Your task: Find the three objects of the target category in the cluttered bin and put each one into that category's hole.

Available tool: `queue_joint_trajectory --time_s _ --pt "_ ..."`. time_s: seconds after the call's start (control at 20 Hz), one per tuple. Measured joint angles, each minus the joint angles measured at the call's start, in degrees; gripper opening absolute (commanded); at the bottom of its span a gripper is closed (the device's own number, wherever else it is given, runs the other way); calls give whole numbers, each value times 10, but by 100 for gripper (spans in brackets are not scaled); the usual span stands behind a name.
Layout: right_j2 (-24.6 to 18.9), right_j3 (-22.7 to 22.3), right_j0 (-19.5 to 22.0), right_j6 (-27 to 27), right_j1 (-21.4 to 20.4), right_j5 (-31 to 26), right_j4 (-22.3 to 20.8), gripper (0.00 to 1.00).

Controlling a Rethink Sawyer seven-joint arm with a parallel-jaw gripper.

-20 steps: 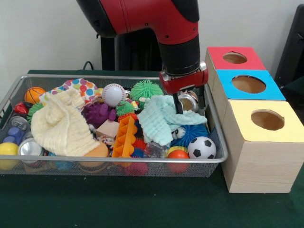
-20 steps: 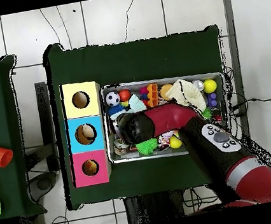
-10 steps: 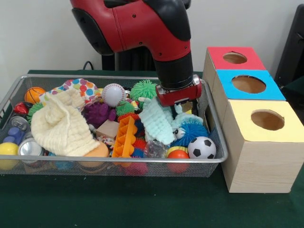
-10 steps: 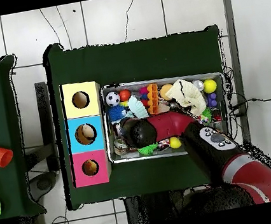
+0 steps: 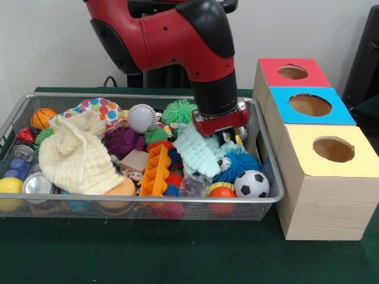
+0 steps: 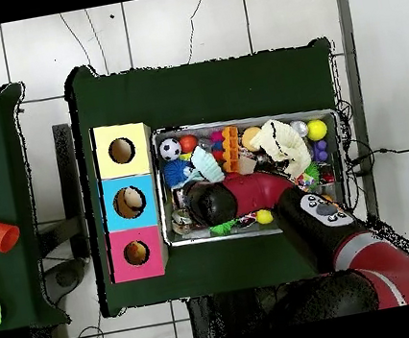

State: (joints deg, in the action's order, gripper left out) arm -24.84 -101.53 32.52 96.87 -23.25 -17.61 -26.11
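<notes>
Green cloth is covering the bench [image 5: 177,254], where the hand [image 5: 220,131] is pressing low into the wire bin [image 5: 269,177] beside a pale green cloth [image 5: 195,151]; I cannot tell its grip. Lifting straight up should be keeping neighbouring toys from snagging before reaching the boxes [image 5: 320,183].

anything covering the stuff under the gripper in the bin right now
Yes. A mint green cloth is draped over the clutter right beneath the gripper, hiding what lies under it beside the blue spiky ball. The pictures don't show what the jaws are doing.
</notes>
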Motion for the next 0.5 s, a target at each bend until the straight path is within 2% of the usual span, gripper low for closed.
queue_joint_trajectory --time_s 0.5 --pt "1 0 3 0 -2 0 0 0"
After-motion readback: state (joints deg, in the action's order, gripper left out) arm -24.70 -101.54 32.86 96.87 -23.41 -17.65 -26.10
